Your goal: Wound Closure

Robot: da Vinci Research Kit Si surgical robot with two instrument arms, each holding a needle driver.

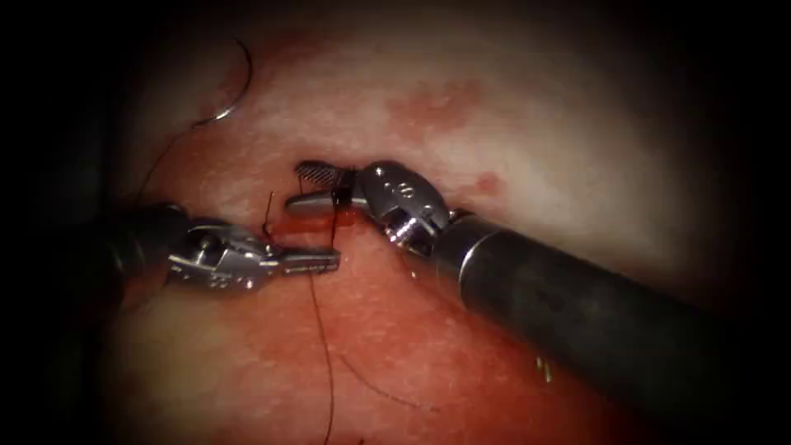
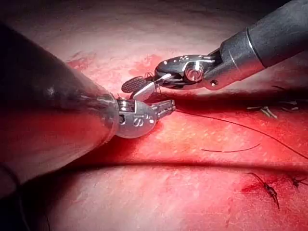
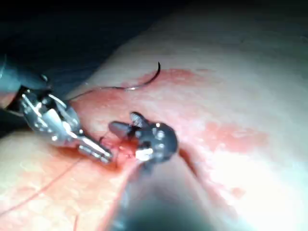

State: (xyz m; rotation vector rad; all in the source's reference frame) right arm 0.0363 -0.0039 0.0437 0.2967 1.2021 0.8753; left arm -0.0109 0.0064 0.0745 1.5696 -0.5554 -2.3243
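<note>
The curved needle (image 1: 235,82) lies free on the tissue (image 1: 511,165), far up and left of the cut (image 1: 309,224), and neither tool holds it; it also appears in the right wrist view as needle (image 3: 147,81). My left tool (image 1: 334,262) is shut on the thread (image 1: 321,330) just below the cut. My right tool (image 1: 294,185) hovers over the cut with its jaws open, and dark thread is wrapped around them near their base. A short thread end (image 1: 269,210) sticks up by the left tool. Left tool (image 2: 168,106) and right tool (image 2: 131,91) nearly touch.
Red fluid pools in the cut and stains the lower tissue. A loose thread piece (image 1: 387,395) lies below. Pale cut ends (image 1: 544,367) sit beside the right shaft. A dark earlier stitch (image 2: 269,190) sits further along the tissue.
</note>
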